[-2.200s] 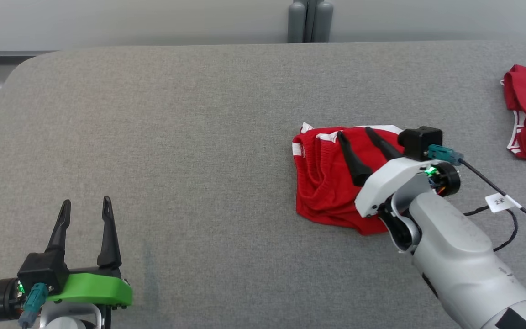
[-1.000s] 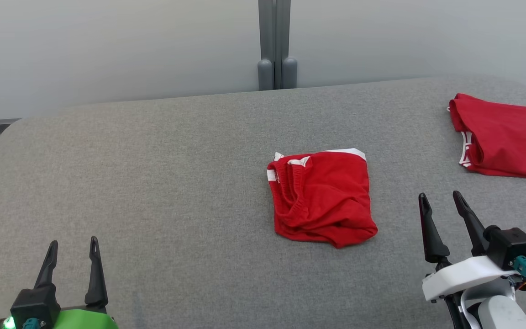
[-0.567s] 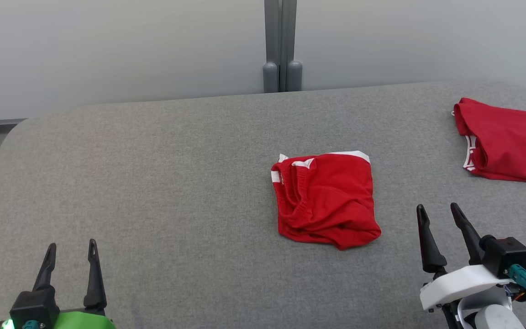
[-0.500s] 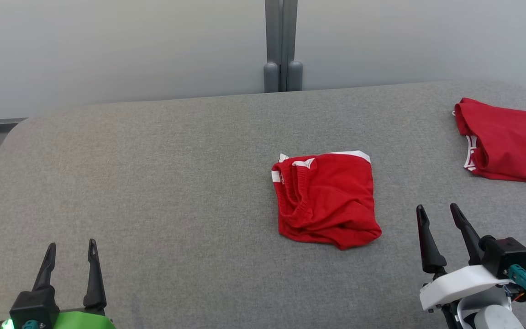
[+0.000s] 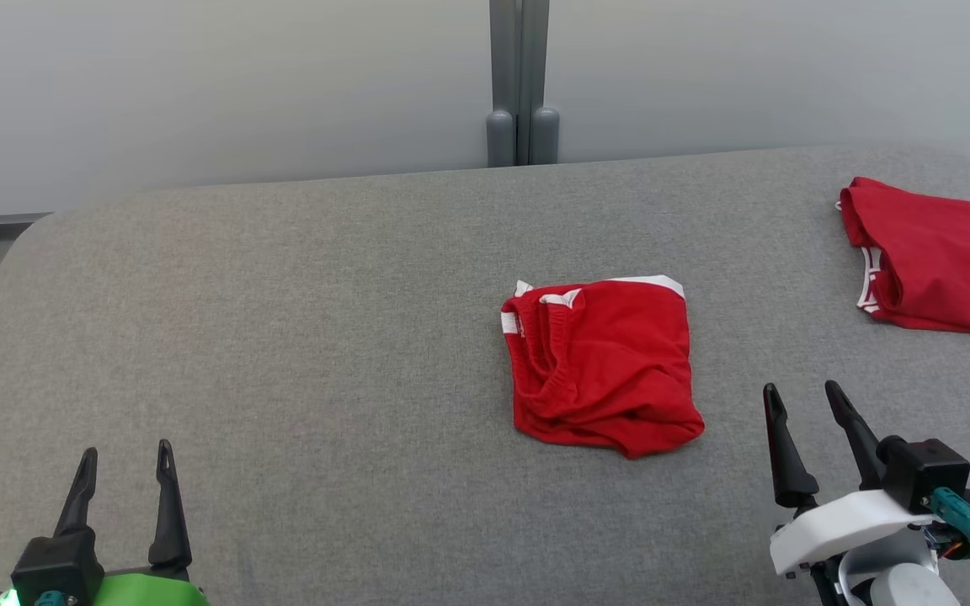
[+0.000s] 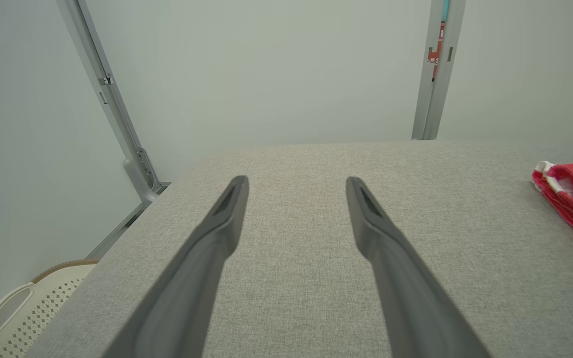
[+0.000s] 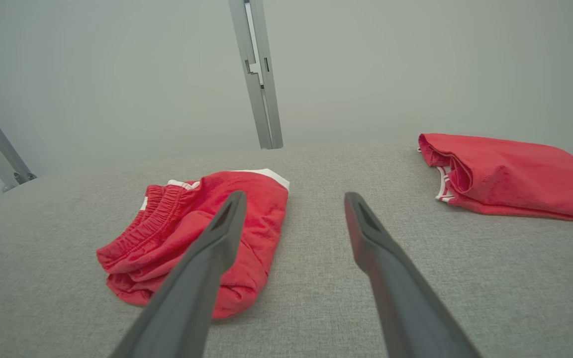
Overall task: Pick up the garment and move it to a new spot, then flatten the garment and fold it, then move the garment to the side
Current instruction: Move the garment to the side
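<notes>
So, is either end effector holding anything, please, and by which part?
Nothing is held: the left end effector and right end effector stand open, clear of the folded red garment.

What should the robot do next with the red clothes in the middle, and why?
Probably the right claw should reach toward the folded red garment. It lies in the middle of the table, not at the side, and the right claw, open and empty, is nearer than the left claw.

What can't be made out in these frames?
- Red folded garment at far right: head view, cut off by right edge.
- Red folded shorts with white trim: right wrist view, partly behind the right gripper.
- White perforated basket: left wrist view, cut by corner; contents hidden.
</notes>
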